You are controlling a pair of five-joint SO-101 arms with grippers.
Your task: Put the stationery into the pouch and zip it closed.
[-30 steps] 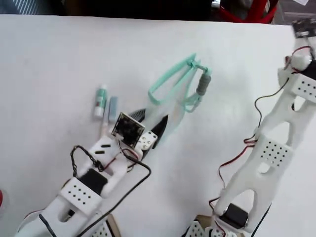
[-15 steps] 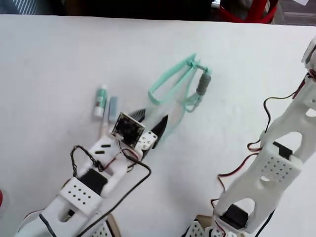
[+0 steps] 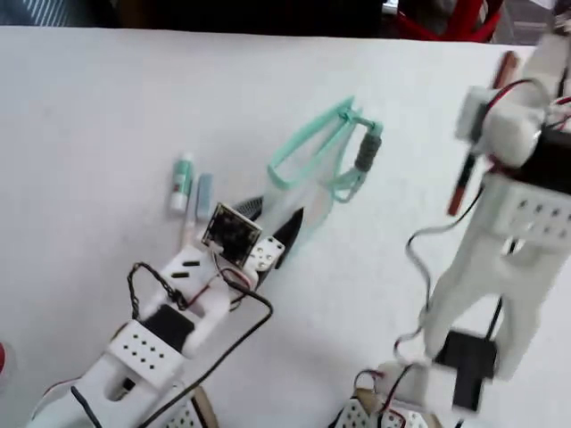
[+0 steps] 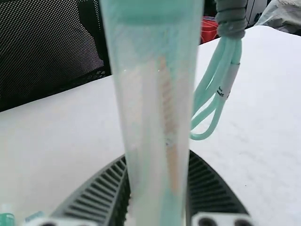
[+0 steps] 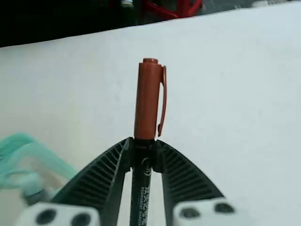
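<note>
The left gripper (image 4: 157, 162) is pressing its two black ribbed fingers together on the translucent pouch with mint-green trim (image 3: 308, 174). It is pinching the pouch's lower end, and the pouch's body is rising upright above the jaws. In the left wrist view a pale, thin wooden stick (image 4: 167, 141) is showing through the pouch's clear wall. Whether it is a pencil cannot be told. At the pouch's upper end a mint-green cord loop (image 4: 209, 108) is hanging from a grey tab (image 3: 366, 152).

The right gripper (image 5: 143, 143) is squeezing a pen with a reddish-brown clip cap and a black barrel (image 5: 149, 96). The fingers are gripping the barrel just below the cap, and the cap is sticking out past the fingertips. In the high view this arm is standing to the right of the pouch, well apart from it. The pen is slanting in the grip and not touching the pouch.

On the other side of the pouch, a white glue stick with a green cap (image 3: 182, 183) and a small pale-blue block (image 3: 204, 196) are lying on the table. They are just beside each other, outside the pouch and near the left gripper.
</note>
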